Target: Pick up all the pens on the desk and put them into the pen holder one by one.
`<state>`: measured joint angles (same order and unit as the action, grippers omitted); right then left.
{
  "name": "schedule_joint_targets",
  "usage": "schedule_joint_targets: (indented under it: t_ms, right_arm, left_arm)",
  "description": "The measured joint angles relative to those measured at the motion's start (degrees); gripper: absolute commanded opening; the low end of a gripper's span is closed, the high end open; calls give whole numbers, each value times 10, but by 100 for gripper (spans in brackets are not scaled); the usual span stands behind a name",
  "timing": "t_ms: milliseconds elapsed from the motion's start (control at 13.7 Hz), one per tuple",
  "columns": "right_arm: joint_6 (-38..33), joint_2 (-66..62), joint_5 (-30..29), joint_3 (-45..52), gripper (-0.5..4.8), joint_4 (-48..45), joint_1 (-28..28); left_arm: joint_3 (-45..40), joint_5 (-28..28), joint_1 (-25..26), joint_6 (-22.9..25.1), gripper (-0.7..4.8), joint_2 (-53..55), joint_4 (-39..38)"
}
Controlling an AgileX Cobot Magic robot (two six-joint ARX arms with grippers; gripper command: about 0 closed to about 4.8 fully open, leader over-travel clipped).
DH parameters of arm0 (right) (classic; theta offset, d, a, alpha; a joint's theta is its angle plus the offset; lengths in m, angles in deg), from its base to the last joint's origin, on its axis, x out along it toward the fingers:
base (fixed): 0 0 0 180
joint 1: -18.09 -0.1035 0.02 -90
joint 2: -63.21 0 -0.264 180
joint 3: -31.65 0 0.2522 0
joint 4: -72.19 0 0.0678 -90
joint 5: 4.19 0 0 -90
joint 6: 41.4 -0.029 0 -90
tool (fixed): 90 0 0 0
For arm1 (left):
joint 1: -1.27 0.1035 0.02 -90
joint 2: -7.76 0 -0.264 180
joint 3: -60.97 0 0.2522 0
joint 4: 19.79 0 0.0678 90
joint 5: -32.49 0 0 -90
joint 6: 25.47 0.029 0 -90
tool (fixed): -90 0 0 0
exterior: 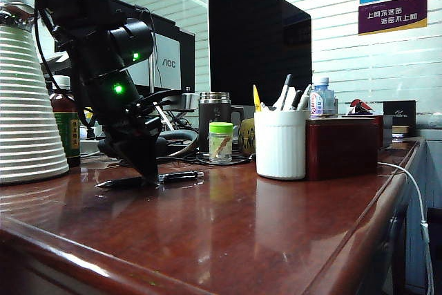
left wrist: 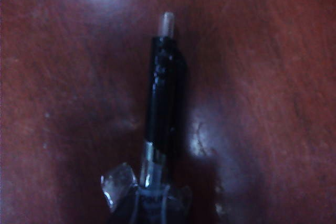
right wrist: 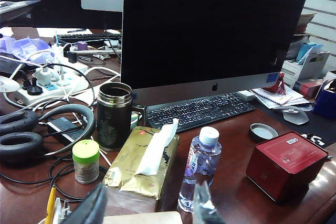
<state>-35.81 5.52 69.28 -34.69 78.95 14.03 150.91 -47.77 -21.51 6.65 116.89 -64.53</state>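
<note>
**Left claw pinching black pen on tabletop**

While lying flat on the tabletop [exterior: 228, 240], well left of the pen holder [exterior: 280, 144], sits pinched in the left claw [exterior: 146, 176]: one black pen [exterior: 176, 177], clip end poking out past the fingers [left wrist: 118, 182] in the left wrist view. Standing in the white ribbed holder: a yellow pen [exterior: 256, 99] and dark pens [exterior: 284, 91]. Held up high with fingers spread, gripping nothing: the right claw [right wrist: 147, 205], near the water bottle [right wrist: 200, 167] and dark red box [right wrist: 286, 165].

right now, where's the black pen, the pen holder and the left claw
black pen [exterior: 181, 176], exterior view, barrel lying on the desk
pen holder [exterior: 280, 144], exterior view, ribbed white wall
left claw [exterior: 148, 176], exterior view, tips shut on the black pen
</note>
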Motion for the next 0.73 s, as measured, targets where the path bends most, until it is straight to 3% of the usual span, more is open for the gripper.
schedule_joint_targets:
  t_ms: [73, 146, 218, 437, 655, 728]
  right_arm:
    - [0, 0, 0, 0, 215, 0, 0]
    - [0, 0, 0, 0, 215, 0, 0]
    - [0, 0, 0, 0, 215, 0, 0]
    - [-3, 0, 0, 0, 215, 0, 0]
    - [-8, 0, 0, 0, 211, 0, 0]
    - [-8, 0, 0, 0, 211, 0, 0]
  left_arm:
    - [0, 0, 0, -11, -6, 0, 0]
    - [1, 0, 0, -50, -6, -3, 1]
    - [-6, 40, 3, -112, -6, -23, 25]
    - [3, 146, 1, -267, -6, -106, 228]
    - [0, 206, 1, -431, -6, -113, 413]
    - [0, 204, -7, -454, -6, -113, 459]
